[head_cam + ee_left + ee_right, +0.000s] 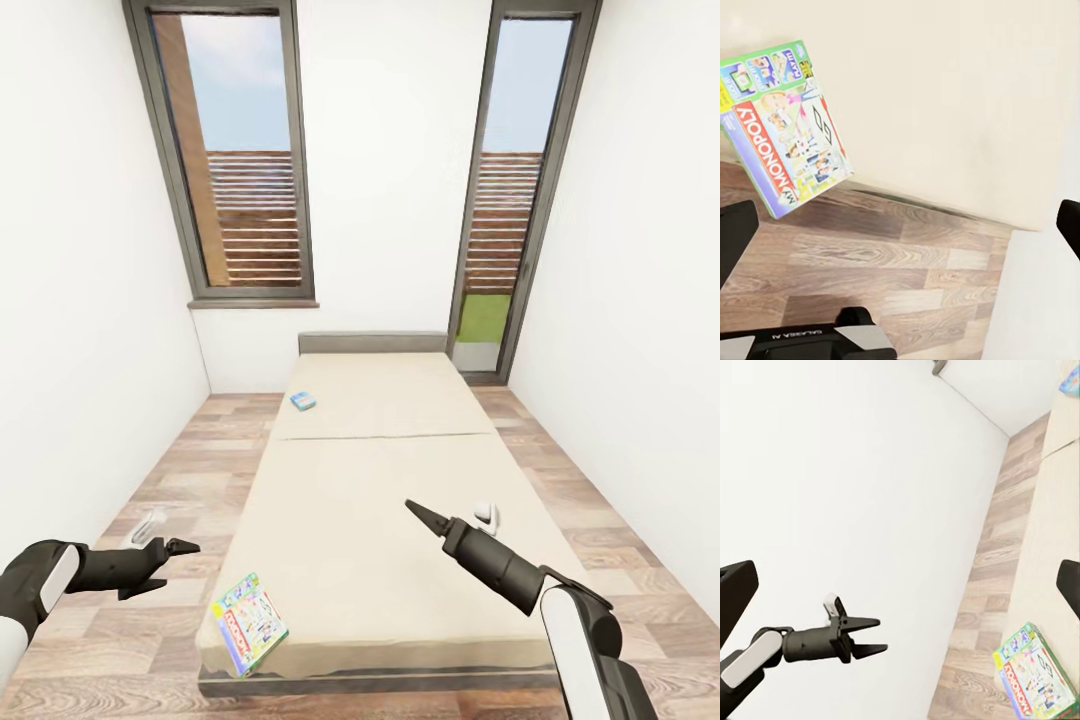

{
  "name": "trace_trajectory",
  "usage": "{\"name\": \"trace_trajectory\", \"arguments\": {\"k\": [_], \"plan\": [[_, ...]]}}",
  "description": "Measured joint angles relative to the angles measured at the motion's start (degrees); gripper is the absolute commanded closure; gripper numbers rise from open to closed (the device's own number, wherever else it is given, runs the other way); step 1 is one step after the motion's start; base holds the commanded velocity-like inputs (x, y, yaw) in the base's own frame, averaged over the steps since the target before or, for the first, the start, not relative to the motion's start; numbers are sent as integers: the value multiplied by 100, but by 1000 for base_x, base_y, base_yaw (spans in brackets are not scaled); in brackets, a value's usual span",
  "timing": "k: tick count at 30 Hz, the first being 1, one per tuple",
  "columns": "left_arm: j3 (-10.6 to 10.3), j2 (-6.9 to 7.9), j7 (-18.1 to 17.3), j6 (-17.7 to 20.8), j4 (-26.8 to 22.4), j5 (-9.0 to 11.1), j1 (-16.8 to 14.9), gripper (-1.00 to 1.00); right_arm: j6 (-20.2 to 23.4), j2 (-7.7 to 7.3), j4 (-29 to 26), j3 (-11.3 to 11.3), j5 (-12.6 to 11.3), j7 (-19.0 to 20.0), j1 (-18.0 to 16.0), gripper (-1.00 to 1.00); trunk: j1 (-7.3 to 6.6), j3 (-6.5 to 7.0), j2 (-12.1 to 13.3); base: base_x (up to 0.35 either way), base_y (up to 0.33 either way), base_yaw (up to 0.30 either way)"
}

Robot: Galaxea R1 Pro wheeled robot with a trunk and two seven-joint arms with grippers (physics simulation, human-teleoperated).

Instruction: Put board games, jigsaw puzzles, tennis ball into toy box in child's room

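My left hand [185, 548] hangs over the wood-plank floor [150, 520] just off the bed's near left corner, its 2 fingers spread apart and holding nothing; I see the same released hand from the right wrist camera [870, 636]. My right hand [412, 508] is out over the mattress toward the near right, and its fingers are spread wide apart, gripping nothing as far as I can see. In both wrist views the fingertips sit at opposite edges of the picture.

The white and green board game [249, 623] lies on the bed's near left corner, overhanging the edge, between my 2 hands and closer to the left one. In the left wrist view its red banner reads "MY MONOPOLY" [784, 124]. On the wrist housing below I can read "GALAXEA" mirrored.

Farther up the bed [380, 470], left of centre and near the headboard [372, 343], lies the small blue board game [303, 402], well apart from both hands. Beyond stand 2 tall dark-framed windows [230, 150].
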Motion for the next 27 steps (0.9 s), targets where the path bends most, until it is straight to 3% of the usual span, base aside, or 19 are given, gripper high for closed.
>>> {"name": "trace_trajectory", "arguments": {"k": [10, 27], "plan": [[2, -2, -3, -3, -1, -6, 0, -100, -7, 28, 0, 21, -13, -98, -2, -100, 221, -180, -401, -171, 29, 0], [1, -4, -1, -2, 0, -8, 0, -100, -18, 41, -1, 27, -9, -100, 0, -100, 593, -486, -1084, -12, 2, 0]]}}
